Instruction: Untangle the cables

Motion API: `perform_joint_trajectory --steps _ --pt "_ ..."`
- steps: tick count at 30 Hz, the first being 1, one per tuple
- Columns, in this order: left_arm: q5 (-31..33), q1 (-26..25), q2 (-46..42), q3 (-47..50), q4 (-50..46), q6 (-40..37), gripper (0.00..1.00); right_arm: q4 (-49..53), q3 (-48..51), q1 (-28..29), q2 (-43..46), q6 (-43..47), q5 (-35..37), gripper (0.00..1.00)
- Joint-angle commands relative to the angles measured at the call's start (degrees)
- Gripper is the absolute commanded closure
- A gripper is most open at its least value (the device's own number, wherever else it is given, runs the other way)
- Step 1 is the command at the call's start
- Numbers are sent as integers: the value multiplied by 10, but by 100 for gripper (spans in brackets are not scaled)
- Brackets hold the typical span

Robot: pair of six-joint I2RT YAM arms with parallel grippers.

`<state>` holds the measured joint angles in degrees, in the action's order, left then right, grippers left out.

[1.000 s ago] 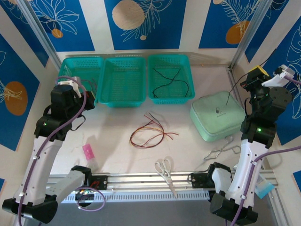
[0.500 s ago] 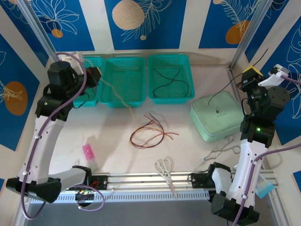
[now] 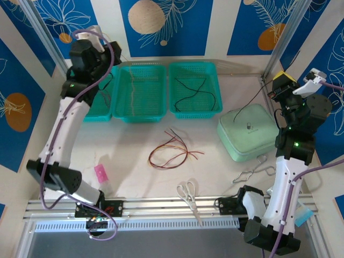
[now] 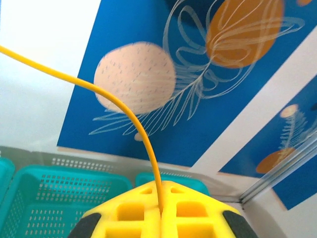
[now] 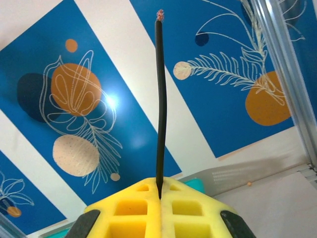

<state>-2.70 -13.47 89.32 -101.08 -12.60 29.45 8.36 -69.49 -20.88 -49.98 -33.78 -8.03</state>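
Observation:
A loose tangle of red, brown and tan cables (image 3: pixel 171 151) lies mid-table. My left gripper (image 3: pixel 114 55) is raised over the back left, near the wall. In the left wrist view it (image 4: pixel 161 192) is shut on a yellow-tan cable (image 4: pixel 130 113), which arcs up and left. This cable (image 3: pixel 131 94) trails faintly down over the middle basket (image 3: pixel 141 113). My right gripper (image 3: pixel 279 86) is held high at the right. The right wrist view shows it (image 5: pixel 159 191) shut on a black cable (image 5: pixel 160 99) standing straight up. The black cable's (image 3: pixel 252 102) other end hangs toward the green case (image 3: pixel 239 141).
Three teal baskets stand along the back. The right basket (image 3: pixel 194 112) holds a black cable (image 3: pixel 194 91), and the left basket (image 3: pixel 97 114) holds more wires. Scissors (image 3: pixel 188 195), a pink item (image 3: pixel 100 172) and a bent metal wire (image 3: pixel 252 172) lie near the front rail.
My left arm has swung up and back from the left basket, pulling the yellow-tan cable out over the middle basket. The right gripper has shifted slightly with its black cable.

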Motion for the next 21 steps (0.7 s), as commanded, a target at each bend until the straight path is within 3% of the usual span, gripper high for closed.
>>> perform_joint_trajectory --steps 1,4,10,21 --pt "5 -11 65 42 56 -3 100 0 -23 13 -2 -23 -31 100" --pt "-21 -21 128 38 56 -3 100 24 -50 42 -13 -11 -64 100" --pt "-32 -33 220 18 43 7 100 59 -94 113 -20 47 -36 100" --pt "0 -33 394 -114 -172 7 100 63 -112 162 -34 49 -29 100"
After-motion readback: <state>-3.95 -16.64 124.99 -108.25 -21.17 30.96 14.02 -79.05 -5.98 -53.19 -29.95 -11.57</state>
